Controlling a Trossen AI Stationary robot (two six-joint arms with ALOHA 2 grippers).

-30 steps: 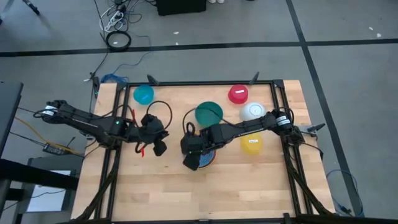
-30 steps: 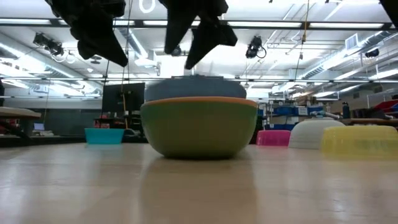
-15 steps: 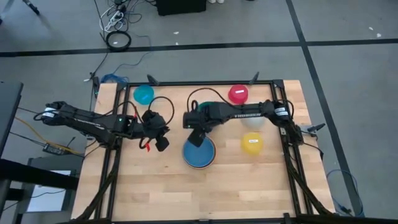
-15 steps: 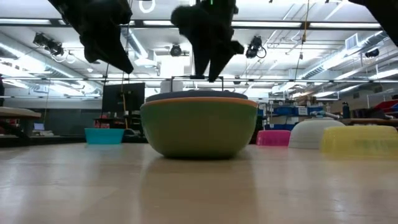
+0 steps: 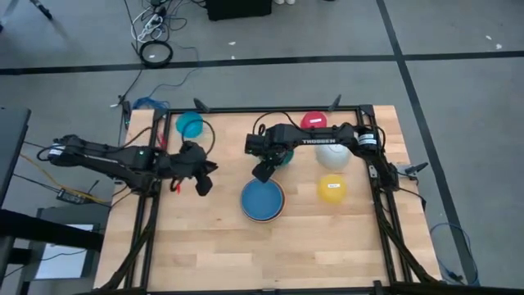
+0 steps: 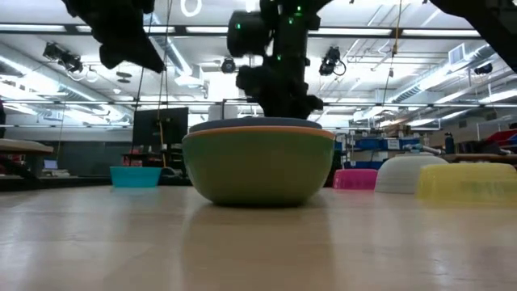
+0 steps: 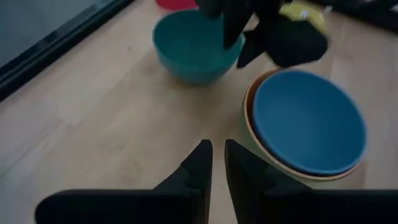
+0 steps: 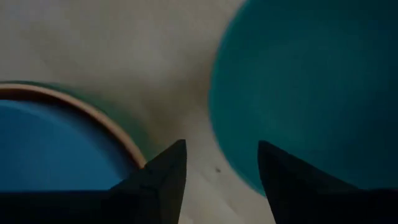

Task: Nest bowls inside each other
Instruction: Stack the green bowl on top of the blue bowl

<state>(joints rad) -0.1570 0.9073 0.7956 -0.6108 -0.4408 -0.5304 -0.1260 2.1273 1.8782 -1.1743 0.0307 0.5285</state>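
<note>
A blue bowl [image 5: 262, 199] sits nested in an orange bowl [image 6: 258, 129], which sits in a green one [image 6: 258, 166], near the table's middle. The teal bowl [image 7: 193, 53] stands upright just beyond this stack. My right gripper [image 8: 221, 180] is open and points down over the teal bowl's rim [image 8: 217, 134] on the side facing the stack. One finger is over the bowl's inside and the other over the bare table, and they touch nothing I can see. My left gripper [image 7: 216, 163] hangs shut, holding nothing, to the left of the stack.
A red bowl [image 5: 313, 121], a white bowl [image 5: 332, 153] and a yellow bowl [image 5: 332, 188] lie mouth down on the right half of the table. A small light blue bowl [image 5: 190, 124] stands at the far left. The wood [image 5: 213, 246] along the near edge is bare.
My right gripper has gone from above the stack toward the table's far edge and come down over the teal bowl. The blue bowl, riding high in the stack a second ago, has settled down into the orange one. My left gripper has drawn back a little toward the table's left.
</note>
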